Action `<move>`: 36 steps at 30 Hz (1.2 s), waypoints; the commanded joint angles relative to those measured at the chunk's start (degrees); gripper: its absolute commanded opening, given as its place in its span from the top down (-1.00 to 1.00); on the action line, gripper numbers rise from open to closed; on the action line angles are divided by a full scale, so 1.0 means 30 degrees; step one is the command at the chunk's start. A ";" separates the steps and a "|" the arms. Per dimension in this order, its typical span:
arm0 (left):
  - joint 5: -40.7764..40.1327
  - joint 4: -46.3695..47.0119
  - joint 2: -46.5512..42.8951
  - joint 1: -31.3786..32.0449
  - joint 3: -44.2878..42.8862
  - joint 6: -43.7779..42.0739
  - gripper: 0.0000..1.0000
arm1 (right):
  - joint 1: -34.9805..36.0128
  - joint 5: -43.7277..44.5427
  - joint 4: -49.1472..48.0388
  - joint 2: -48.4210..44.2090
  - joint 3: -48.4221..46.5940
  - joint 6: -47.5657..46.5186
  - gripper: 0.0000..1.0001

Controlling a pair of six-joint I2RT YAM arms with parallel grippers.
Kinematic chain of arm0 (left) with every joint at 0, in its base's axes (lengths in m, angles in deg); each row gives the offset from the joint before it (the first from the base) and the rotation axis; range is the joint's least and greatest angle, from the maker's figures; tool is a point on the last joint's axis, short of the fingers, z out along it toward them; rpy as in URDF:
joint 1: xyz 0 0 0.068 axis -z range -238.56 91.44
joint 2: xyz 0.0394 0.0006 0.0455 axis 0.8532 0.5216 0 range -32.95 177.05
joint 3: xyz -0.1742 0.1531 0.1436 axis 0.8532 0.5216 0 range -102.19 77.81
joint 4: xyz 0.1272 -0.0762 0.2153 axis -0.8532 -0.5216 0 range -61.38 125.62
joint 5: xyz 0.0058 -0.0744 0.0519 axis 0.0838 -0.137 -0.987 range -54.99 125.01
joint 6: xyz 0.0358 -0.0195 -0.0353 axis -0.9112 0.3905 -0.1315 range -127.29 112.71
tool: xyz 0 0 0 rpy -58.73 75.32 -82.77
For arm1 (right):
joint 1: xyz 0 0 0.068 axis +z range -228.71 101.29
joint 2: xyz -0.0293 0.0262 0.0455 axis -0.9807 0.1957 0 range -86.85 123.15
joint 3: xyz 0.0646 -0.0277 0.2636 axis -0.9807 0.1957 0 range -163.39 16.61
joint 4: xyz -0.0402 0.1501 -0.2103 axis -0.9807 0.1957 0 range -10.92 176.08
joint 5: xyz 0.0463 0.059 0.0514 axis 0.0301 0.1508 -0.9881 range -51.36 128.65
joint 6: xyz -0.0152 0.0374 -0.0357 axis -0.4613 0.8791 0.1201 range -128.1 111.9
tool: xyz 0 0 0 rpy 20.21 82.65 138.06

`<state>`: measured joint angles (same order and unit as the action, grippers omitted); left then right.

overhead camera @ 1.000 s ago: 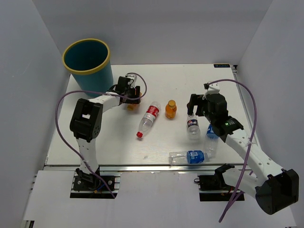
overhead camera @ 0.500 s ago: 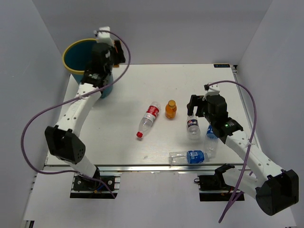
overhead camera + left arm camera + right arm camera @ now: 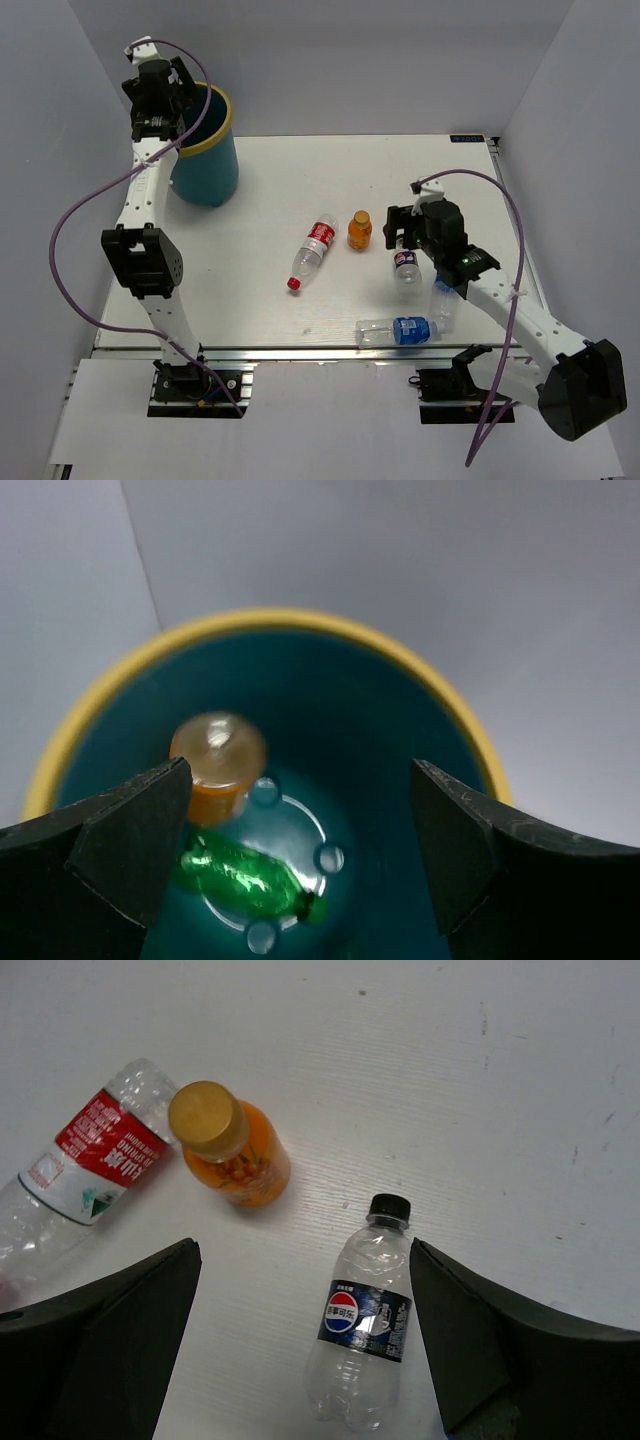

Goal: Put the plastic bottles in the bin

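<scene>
My left gripper (image 3: 176, 98) is open above the teal bin (image 3: 206, 165) with the yellow rim (image 3: 300, 620). In the left wrist view its jaws (image 3: 300, 865) stand wide apart and hold nothing. Inside the bin are a blurred orange bottle (image 3: 216, 763) and a green bottle (image 3: 248, 880) lying on the floor. My right gripper (image 3: 402, 232) is open and empty over a blue-label bottle (image 3: 406, 266) that lies between its jaws (image 3: 365, 1332). An upright orange bottle (image 3: 360, 230) (image 3: 228, 1150) and a red-label bottle (image 3: 314, 250) (image 3: 95, 1165) are to its left.
Another blue-label bottle (image 3: 398, 330) lies near the table's front edge. A third (image 3: 443, 300) lies by my right forearm. White walls close in the table on three sides, and the bin stands in the far left corner.
My left arm lifted the orange bottle from the table, swung up over the bin and opened; the bottle is now inside. My right gripper shifted slightly left over the blue-label bottle.
</scene>
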<state>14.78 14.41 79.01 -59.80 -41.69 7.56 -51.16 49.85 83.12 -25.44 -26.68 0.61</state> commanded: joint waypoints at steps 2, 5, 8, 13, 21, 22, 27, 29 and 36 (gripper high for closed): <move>0.0823 0.0444 -0.3068 0.0441 0.0542 0.0176 -0.96 | 0.0981 0.0104 -0.0993 0.0155 -0.0775 -0.1350 -0.79; 0.2863 0.0596 -0.4768 0.0441 0.1892 0.0410 -0.96 | 0.1158 0.0744 -0.0556 0.0624 -0.1127 -0.1205 -0.79; 0.5619 0.0362 -0.6492 0.0441 0.3793 0.1083 -0.96 | 0.1158 0.1480 -0.0232 0.0859 -0.1332 -0.0590 -0.79; 0.7977 0.2494 -0.9396 0.2832 1.0400 0.1905 -0.96 | 0.1158 0.2064 0.0558 0.0509 -0.1596 0.0725 -0.79; 0.9260 0.3554 -1.0866 0.7206 1.7416 0.1027 -0.96 | 0.1129 0.6046 0.2813 -0.1483 -0.1070 0.3159 -0.79; 0.9291 0.3990 -1.0895 0.7818 1.8002 0.1026 -0.96 | 0.1129 0.6602 0.2845 -0.1659 -0.0982 0.3393 -0.79; 1.1574 0.6422 -1.0574 0.9257 2.1315 0.1114 -0.96 | 0.0866 0.8774 0.3488 -0.2188 -0.0863 0.3716 -0.79; 1.1258 0.6632 -1.0018 1.0048 2.1786 0.0852 -0.96 | 0.0632 0.8630 0.3782 -0.2013 -0.0952 0.3776 -0.79; 1.0143 0.6192 -0.6914 1.1485 2.1320 0.1143 -0.96 | 0.0133 0.7489 0.3959 -0.0432 -0.1215 0.3574 -0.79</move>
<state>45.75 31.78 56.08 -26.18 24.18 10.97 -50.24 72.47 94.64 -28.35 -28.71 11.12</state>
